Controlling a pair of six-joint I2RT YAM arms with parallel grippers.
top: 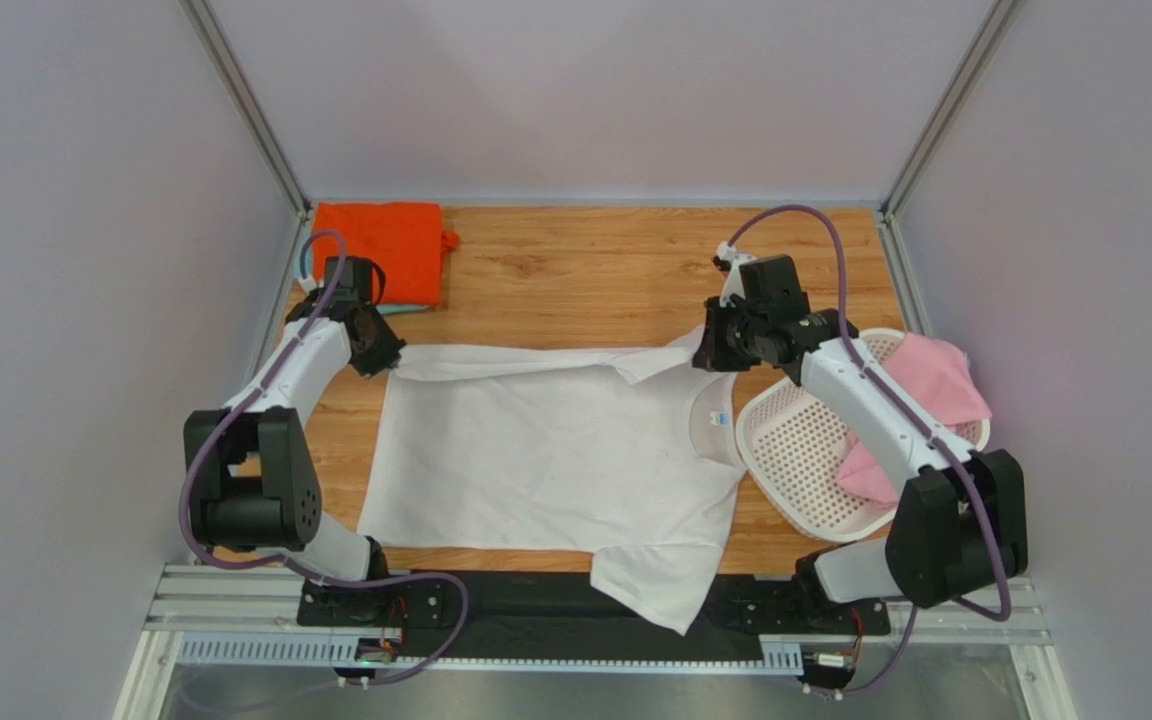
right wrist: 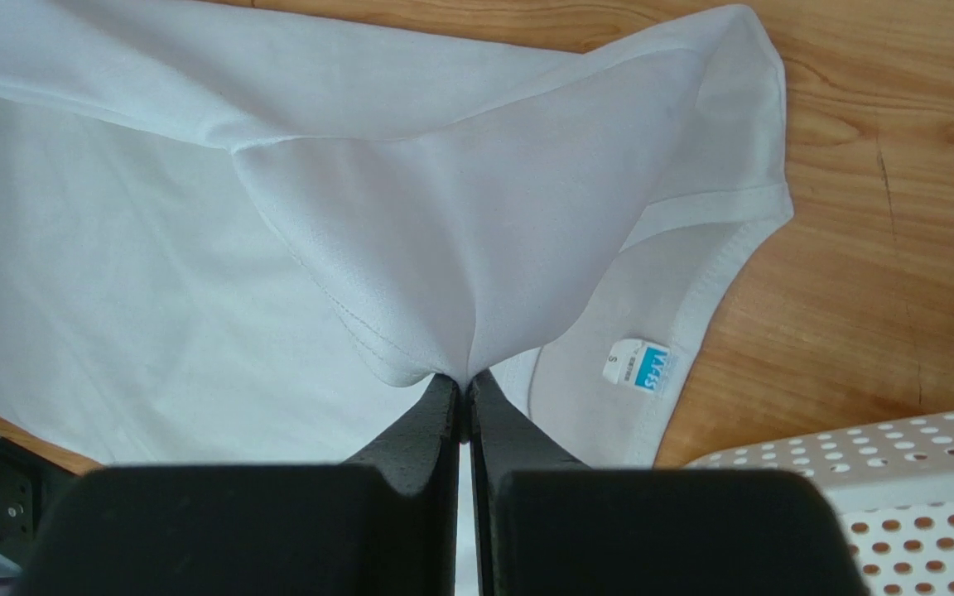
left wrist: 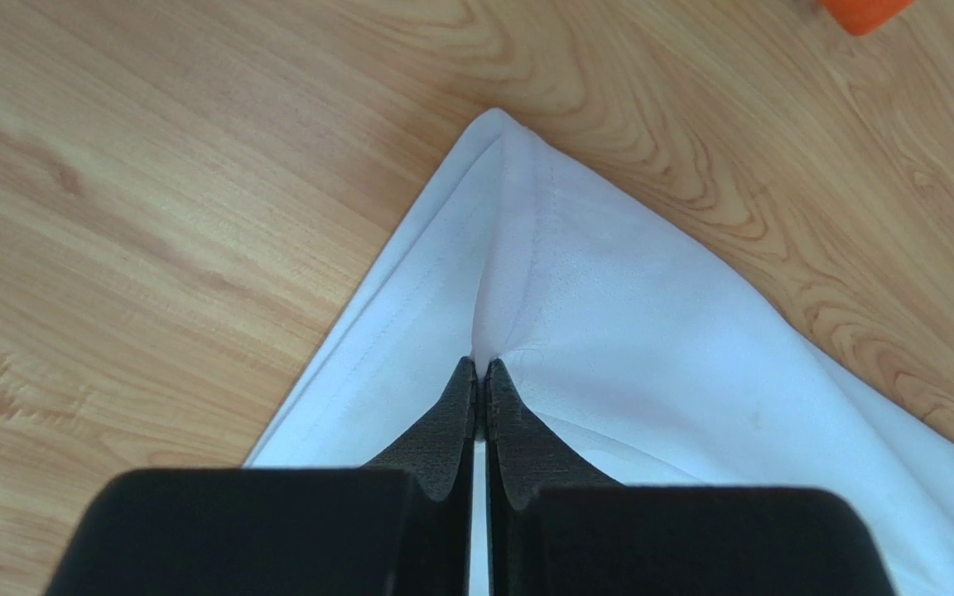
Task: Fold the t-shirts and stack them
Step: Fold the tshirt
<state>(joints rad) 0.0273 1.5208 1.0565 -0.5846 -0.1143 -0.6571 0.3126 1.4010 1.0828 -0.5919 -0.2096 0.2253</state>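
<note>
Inspector: Slippage is the chief hazard. The left end effector (left wrist: 482, 373) is closed tight on a thin pinch at a hem corner of the large white cloth t-shirt (top: 552, 450). The right end effector (right wrist: 463, 379) is closed likewise on a small pinch of turned-over cloth beside the collar. In my judgement either hold could pull free if the arms draw apart or travel unevenly.

Recorder: Position of the garment?

Inspector: Spread flat on the wooden table (top: 582, 278) between the two arms, with its far sleeve apparently folded in over the body. The near sleeve lies over the table's near edge and could drag and skew the fold. The collar end sits just beside the white perforated plastic basket (top: 800, 450), which holds the pink cloth t-shirt (top: 935, 383). The right arm could catch that rim.

Recorder: Finished work?

Inspector: One folded orange cloth t-shirt (top: 382, 252) on top of a folded light blue one at the far left corner, near the left arm. A wide swing there could disturb it.

Recorder: Markings?

Inspector: One small blue-and-white neck label (right wrist: 638, 366) inside the collar, print too small to read. No other writing seen.
</note>
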